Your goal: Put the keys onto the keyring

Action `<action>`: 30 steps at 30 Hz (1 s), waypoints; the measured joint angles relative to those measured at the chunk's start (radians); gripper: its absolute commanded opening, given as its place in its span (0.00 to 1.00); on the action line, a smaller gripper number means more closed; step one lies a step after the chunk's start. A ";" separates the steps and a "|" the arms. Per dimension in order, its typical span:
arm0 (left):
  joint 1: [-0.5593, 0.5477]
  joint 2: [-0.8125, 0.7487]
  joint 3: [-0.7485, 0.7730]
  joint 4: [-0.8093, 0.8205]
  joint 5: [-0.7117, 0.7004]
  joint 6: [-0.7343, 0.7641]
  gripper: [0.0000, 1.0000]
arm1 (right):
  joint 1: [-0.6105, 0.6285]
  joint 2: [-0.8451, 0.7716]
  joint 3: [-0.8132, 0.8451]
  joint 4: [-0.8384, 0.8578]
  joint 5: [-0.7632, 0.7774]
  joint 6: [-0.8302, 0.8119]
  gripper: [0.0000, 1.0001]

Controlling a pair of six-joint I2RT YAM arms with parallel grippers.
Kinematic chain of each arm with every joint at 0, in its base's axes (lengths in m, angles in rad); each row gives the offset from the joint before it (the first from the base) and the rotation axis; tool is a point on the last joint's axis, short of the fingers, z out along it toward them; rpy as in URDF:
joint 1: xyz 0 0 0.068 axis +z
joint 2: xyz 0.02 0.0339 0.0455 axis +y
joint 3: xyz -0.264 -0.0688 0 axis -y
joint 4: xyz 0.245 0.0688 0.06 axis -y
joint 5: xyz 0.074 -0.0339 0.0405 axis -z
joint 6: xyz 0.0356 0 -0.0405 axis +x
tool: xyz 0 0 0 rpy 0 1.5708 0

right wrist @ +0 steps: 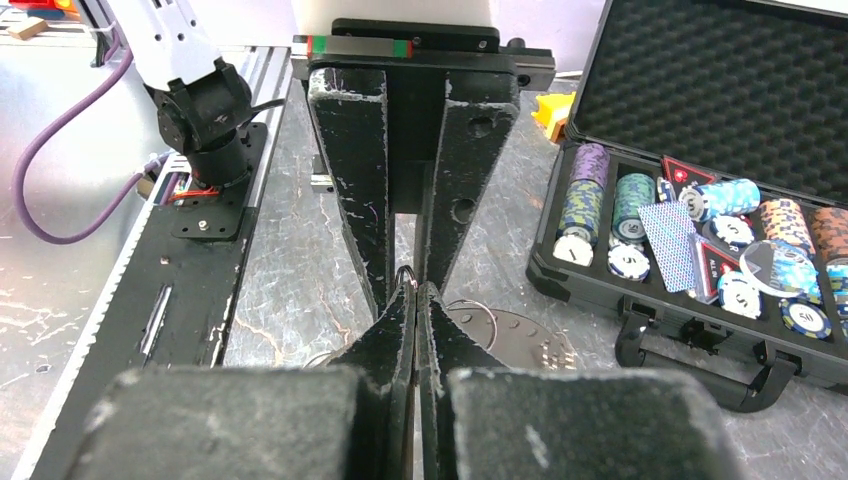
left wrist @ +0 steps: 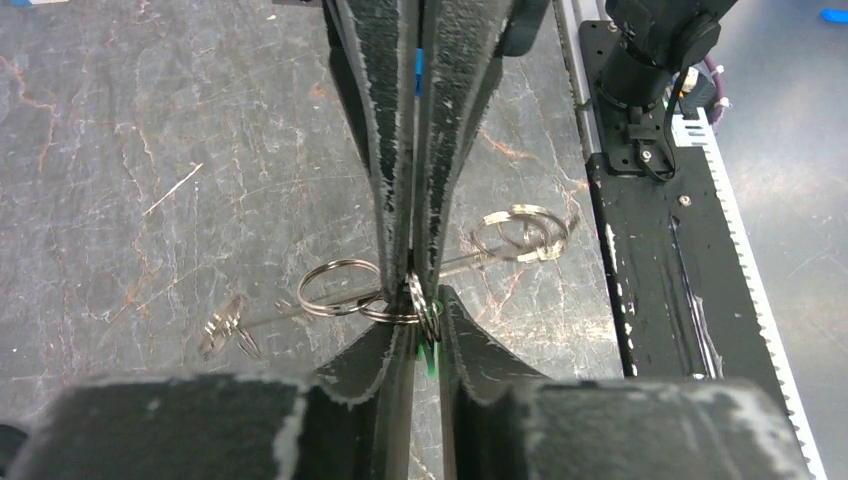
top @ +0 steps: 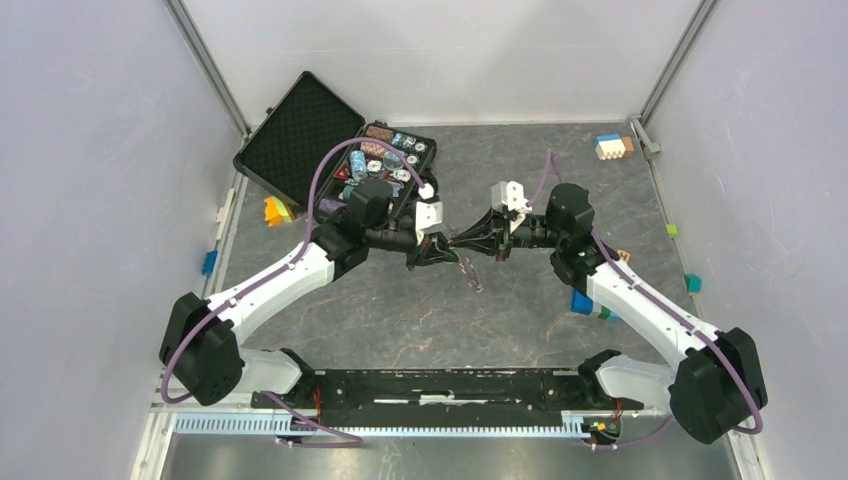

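Both grippers meet tip to tip above the middle of the table. My left gripper (top: 440, 250) (left wrist: 425, 302) is nearly shut on a small key with a bright green head (left wrist: 430, 355), which sits between its pads. A thin grey keyring (left wrist: 340, 288), linked to more ring loops, hangs at the fingertips. One loop stands edge-on at the green key. My right gripper (top: 463, 243) (right wrist: 415, 287) is shut on a loop of the keyring (right wrist: 405, 272), which is mostly hidden behind its fingers. The grey keys are not clearly visible.
A second ring with pale metal pieces (left wrist: 520, 232) hangs from the grippers, and a small metal piece (left wrist: 222, 325) hangs to its left. An open black case of poker chips (top: 300, 140) (right wrist: 700, 230) stands at the back left. Coloured blocks (top: 612, 147) (top: 583, 301) lie about, and a black rail (top: 440, 385) runs along the near edge.
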 measured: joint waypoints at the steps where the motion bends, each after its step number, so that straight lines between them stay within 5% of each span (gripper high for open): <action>1: 0.000 0.000 0.000 0.008 -0.004 -0.002 0.29 | 0.000 0.000 0.000 0.004 0.000 0.002 0.00; 10: 0.008 -0.050 0.021 -0.074 -0.032 0.063 0.58 | 0.004 -0.023 0.000 -0.057 0.005 -0.045 0.00; 13: 0.014 -0.093 0.043 -0.144 -0.042 0.126 0.59 | 0.004 -0.027 0.000 -0.073 0.008 -0.057 0.00; 30: 0.014 -0.064 0.164 -0.290 -0.026 0.217 0.39 | 0.005 -0.031 0.000 -0.097 0.010 -0.072 0.00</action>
